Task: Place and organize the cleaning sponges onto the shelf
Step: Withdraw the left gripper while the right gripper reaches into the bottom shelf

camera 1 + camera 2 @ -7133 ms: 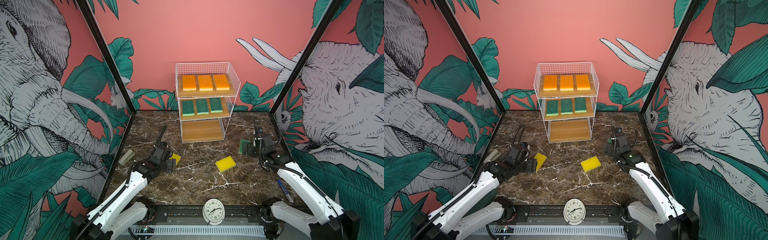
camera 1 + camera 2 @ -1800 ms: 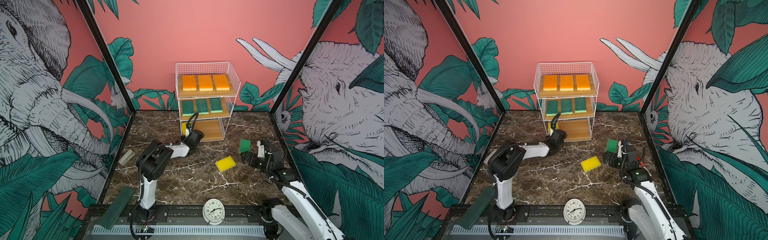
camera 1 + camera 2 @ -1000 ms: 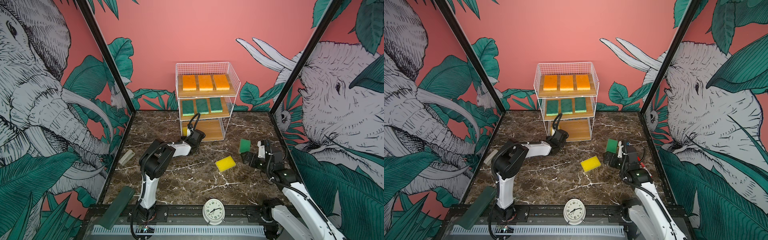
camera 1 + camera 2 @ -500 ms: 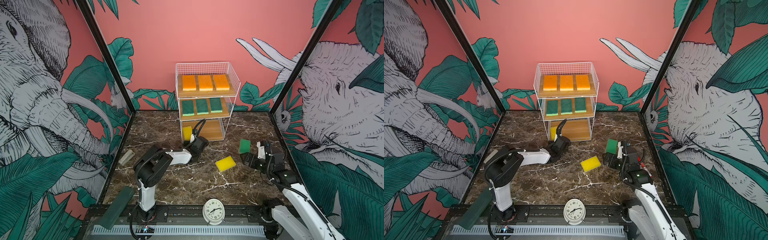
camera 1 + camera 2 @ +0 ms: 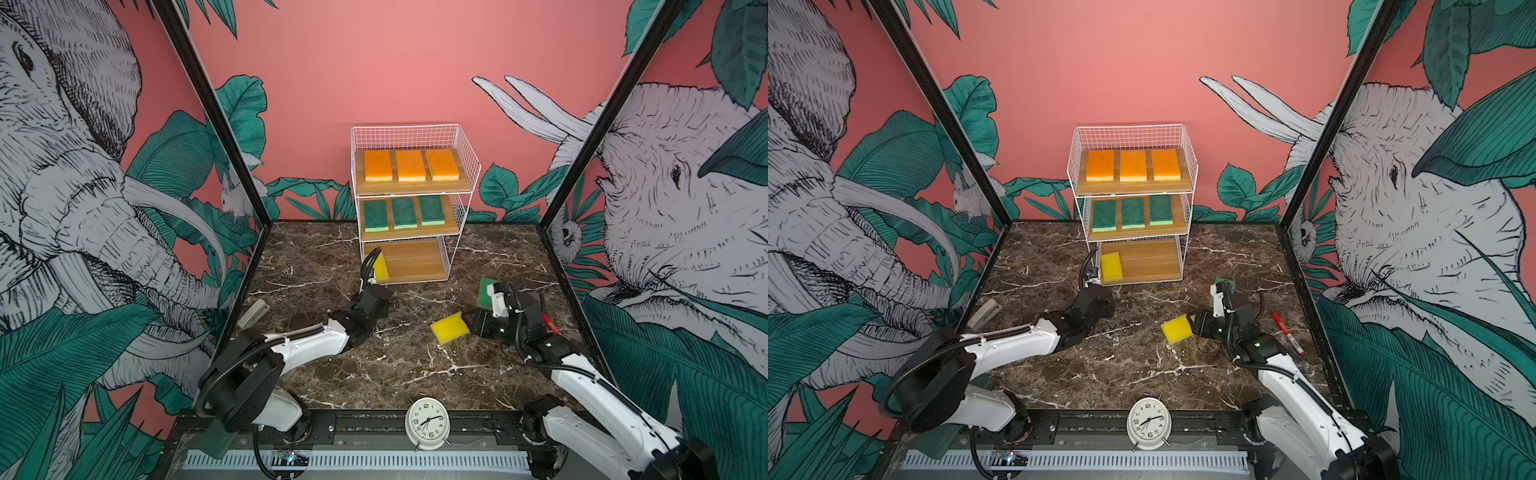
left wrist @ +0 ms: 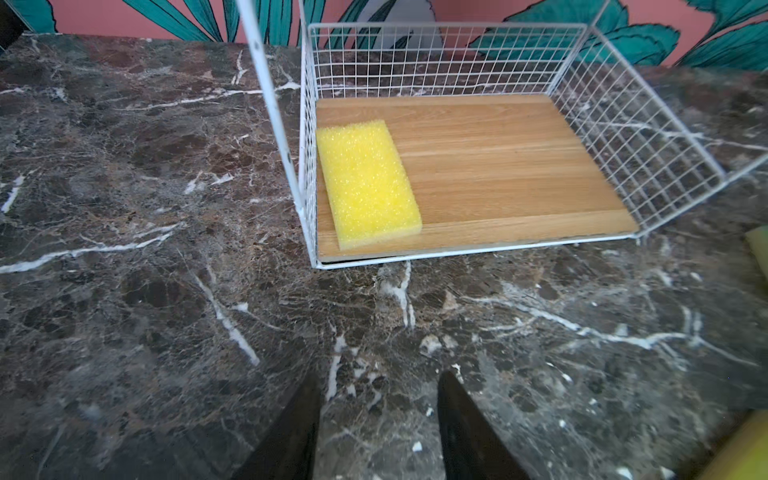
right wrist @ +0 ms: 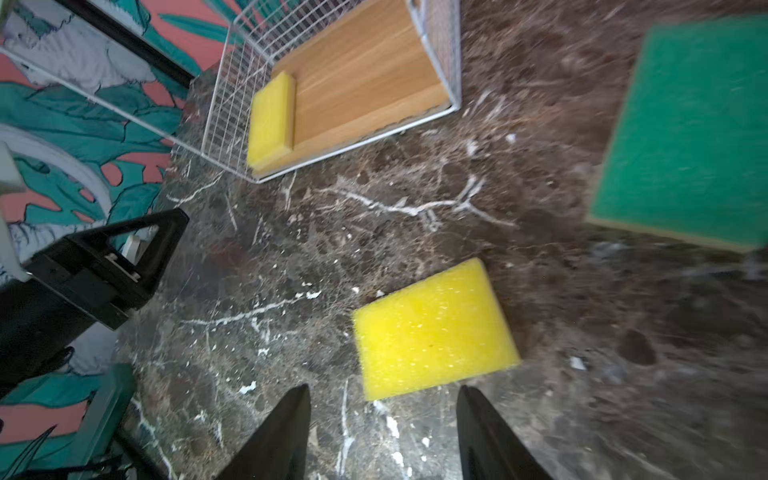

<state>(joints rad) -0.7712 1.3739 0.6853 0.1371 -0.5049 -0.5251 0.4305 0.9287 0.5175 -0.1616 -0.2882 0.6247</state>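
Showing green sponge (image 7: 681,133) plainly: right wrist view; half-hidden in top views

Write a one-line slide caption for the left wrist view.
Left gripper, jaws apart and empty, over the marble table, facing a yellow sponge lying flat on the bottom board of the shelf.

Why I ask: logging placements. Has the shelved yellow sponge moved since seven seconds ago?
Yes. The yellow sponge went from the table into the shelf, farther from the clock.
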